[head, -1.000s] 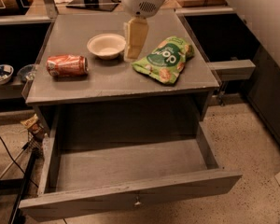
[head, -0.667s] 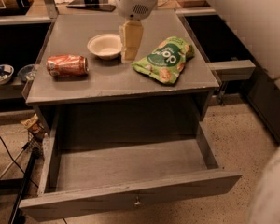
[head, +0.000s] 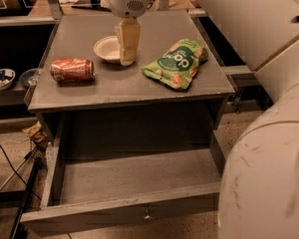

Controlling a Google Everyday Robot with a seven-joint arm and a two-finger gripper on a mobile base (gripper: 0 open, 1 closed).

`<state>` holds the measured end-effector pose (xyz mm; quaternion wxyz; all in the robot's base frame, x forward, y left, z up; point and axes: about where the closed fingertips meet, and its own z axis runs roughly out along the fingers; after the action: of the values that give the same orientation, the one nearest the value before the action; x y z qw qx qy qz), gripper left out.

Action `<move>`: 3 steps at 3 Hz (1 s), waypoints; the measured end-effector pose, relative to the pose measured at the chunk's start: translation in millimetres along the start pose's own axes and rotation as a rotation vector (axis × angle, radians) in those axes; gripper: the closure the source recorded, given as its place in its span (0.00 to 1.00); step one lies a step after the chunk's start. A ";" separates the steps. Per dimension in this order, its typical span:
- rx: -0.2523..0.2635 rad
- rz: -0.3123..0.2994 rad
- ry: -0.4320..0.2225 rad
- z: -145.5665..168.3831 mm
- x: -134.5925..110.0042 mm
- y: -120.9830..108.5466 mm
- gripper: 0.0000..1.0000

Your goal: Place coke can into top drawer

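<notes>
The coke can [head: 72,69], red with silver ends, lies on its side on the left part of the grey cabinet top [head: 129,81]. The top drawer [head: 134,176] is pulled out wide open below it, empty, with a small metal knob [head: 147,215] on its front panel. My gripper [head: 127,59] hangs from above over the middle of the top, its cream fingers pointing down right beside the white bowl [head: 107,49]. It is to the right of the can and apart from it. It holds nothing that I can see.
A green snack bag [head: 177,63] lies on the right part of the top. My arm's pale body [head: 264,173] fills the right foreground. Shelves with bowls [head: 1,78] stand at the left. Cables [head: 10,168] lie on the floor at the left.
My gripper has shifted left, over the bowl's right edge and closer to the can. My arm's body has come into the right foreground. The can, bowl and bag have not moved.
</notes>
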<state>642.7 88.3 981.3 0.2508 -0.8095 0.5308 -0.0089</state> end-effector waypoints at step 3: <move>-0.105 -0.026 -0.167 7.1 -41.6 8.7 0.00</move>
<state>619.1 124.3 982.0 0.2512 -0.8262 0.4974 0.0832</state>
